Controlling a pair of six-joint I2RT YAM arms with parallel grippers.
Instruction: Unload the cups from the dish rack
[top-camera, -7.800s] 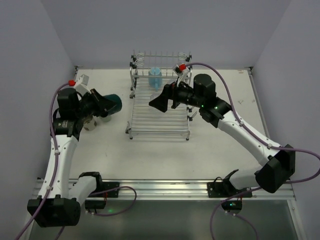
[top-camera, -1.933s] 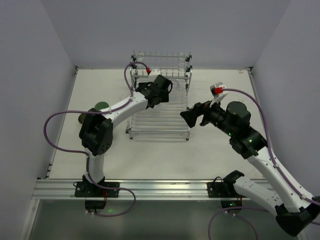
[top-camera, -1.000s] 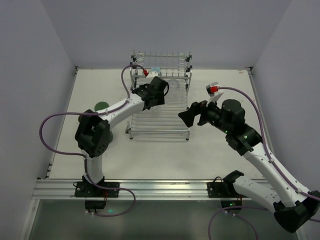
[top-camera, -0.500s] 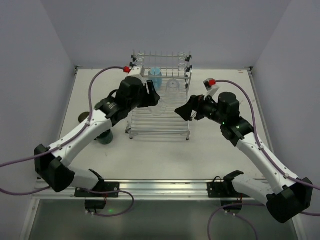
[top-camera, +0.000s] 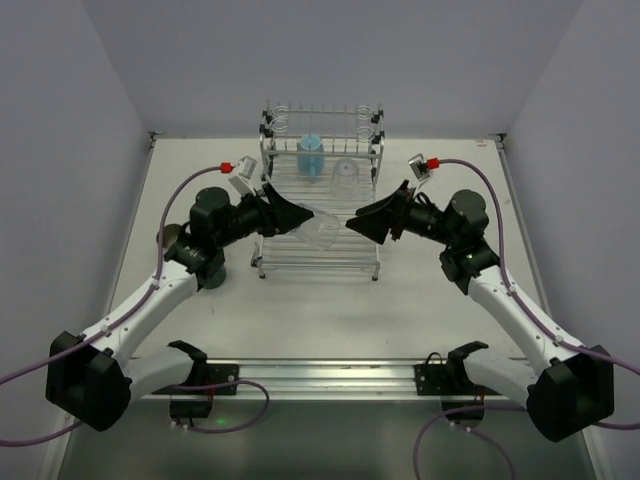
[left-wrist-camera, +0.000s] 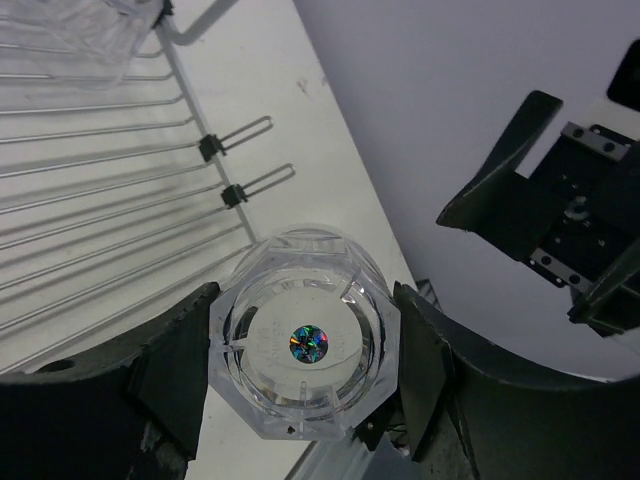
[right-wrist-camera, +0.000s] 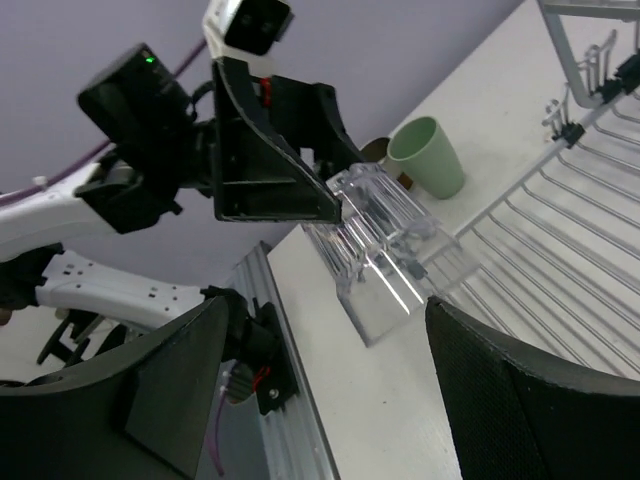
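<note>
My left gripper is shut on a clear tumbler, gripped near its base and held tilted over the front left of the dish rack. In the left wrist view the tumbler fills the gap between both fingers, seen base-on. My right gripper faces it from the right, open, a short way off the tumbler's mouth, with nothing between its fingers. A light blue cup and a second clear tumbler stand at the back of the rack.
A pale green cup stands on the table left of the rack with a brownish cup behind it. A dark cup sits partly under my left arm. The rack's raised back rail is near the far wall.
My left gripper has moved right to the rack and taken hold of a clear tumbler, now tilted toward the right. My right gripper has swung right, its jaws narrowing a little.
</note>
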